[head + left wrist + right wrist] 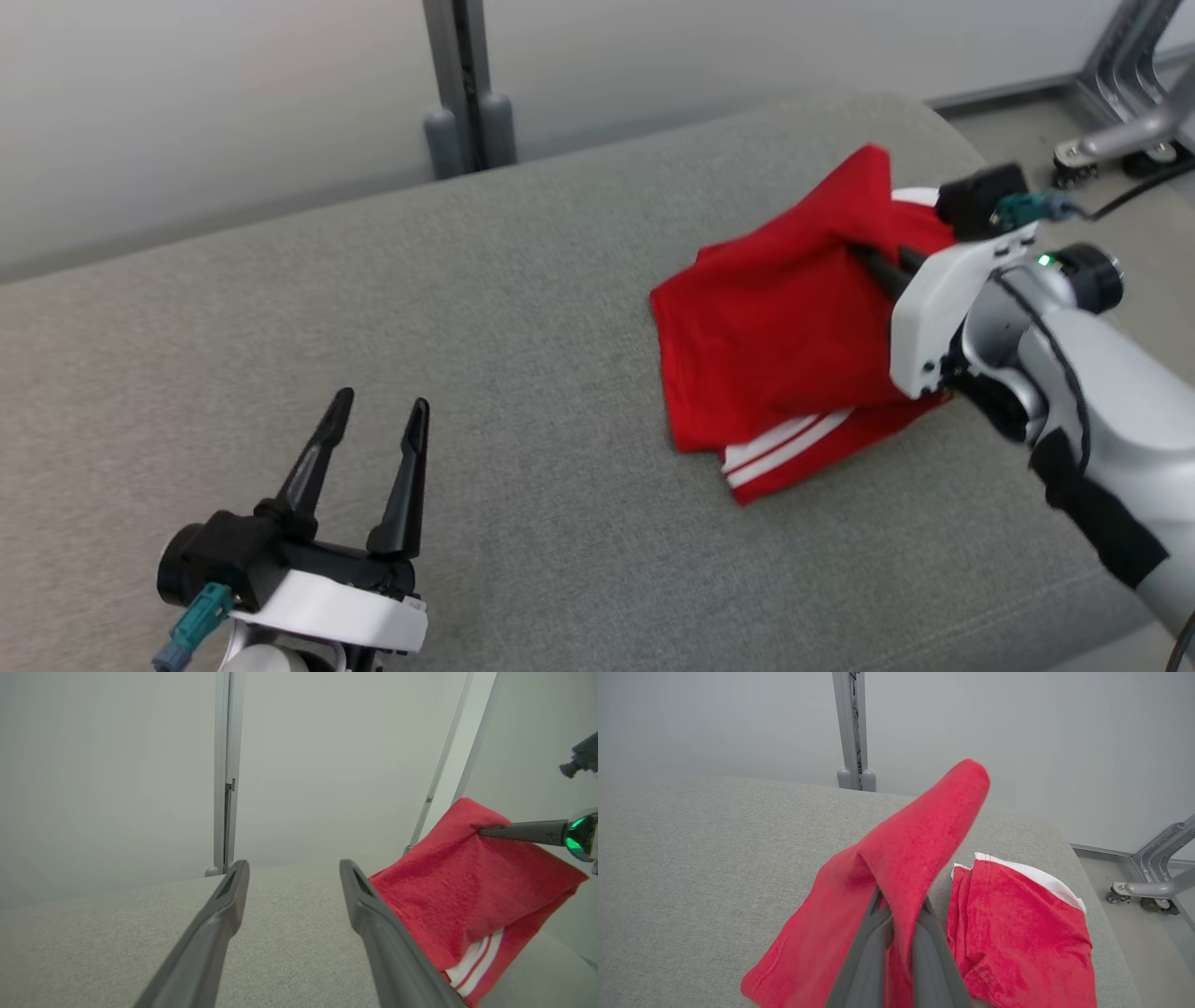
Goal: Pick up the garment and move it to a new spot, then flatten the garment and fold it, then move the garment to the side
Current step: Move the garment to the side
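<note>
My right hand (878,263) pinches a raised fold of the red garment (775,336), which hangs over the right end of the grey cushion (513,308). My left hand (383,403) hovers spread. I judge that flattening, folding and moving aside are not yet done.

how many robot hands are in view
2. The left hand sits open at the head view's lower left, over the grey cushion. The right hand, at the right, is shut on a lifted fold of the red garment.
</note>
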You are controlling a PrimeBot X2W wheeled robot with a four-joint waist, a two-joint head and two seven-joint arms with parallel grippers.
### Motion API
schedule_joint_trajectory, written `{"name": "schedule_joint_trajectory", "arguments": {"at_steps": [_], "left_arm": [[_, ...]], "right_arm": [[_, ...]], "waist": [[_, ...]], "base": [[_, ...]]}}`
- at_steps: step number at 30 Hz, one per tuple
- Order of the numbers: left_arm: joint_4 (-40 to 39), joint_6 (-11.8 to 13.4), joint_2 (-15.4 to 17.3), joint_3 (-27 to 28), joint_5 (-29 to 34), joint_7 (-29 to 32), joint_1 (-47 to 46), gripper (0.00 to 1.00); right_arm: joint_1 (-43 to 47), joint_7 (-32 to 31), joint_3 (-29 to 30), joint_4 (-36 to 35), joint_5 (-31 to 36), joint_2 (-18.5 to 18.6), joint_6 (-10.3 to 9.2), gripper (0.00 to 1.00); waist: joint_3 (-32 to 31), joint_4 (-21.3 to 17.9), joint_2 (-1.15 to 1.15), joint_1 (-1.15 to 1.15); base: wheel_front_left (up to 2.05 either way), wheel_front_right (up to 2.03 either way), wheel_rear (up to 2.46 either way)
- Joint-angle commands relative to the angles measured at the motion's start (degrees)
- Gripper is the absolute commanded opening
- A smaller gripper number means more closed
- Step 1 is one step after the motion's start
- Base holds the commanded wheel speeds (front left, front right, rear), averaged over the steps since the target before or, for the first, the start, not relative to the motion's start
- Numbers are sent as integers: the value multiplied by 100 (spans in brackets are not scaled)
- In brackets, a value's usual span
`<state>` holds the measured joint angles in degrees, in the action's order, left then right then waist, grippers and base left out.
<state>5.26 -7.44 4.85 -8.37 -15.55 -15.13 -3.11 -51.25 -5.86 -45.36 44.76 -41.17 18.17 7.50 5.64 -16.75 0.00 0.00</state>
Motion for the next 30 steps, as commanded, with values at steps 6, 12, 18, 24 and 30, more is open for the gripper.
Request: {"name": "schedule_joint_trajectory", "arguments": {"at_steps": [6, 12, 18, 24, 30], "left_arm": [[-23, -6, 368, -160, -15, 2, -324, 100], [-83, -7, 649, -255, -87, 2, -480, 100], [-155, -7, 847, -239, -108, 14, -469, 100], [-261, -7, 936, -278, -110, 79, -586, 100], [-283, -7, 990, -305, -160, 115, -665, 100]], "right_arm": [[-732, 129, -85, 378, -54, 212, -1, 0], [-1355, 80, -193, 1141, 346, 380, -1, 0], [-1903, 348, 41, 2103, 955, 124, -2, 0], [-2226, 649, 406, 2846, 1599, -66, -2, 45], [-2092, 622, 1075, 2920, 2389, -2, -2, 100]], "waist": [[825, -403, 0, 0], [1204, -439, 0, 0], [1443, -547, 0, 0], [1641, -539, 0, 0], [1712, -451, 0, 0]], "base": [[0, 0, 0], [0, 0, 0], [0, 0, 0], [0, 0, 0], [0, 0, 0]]}}
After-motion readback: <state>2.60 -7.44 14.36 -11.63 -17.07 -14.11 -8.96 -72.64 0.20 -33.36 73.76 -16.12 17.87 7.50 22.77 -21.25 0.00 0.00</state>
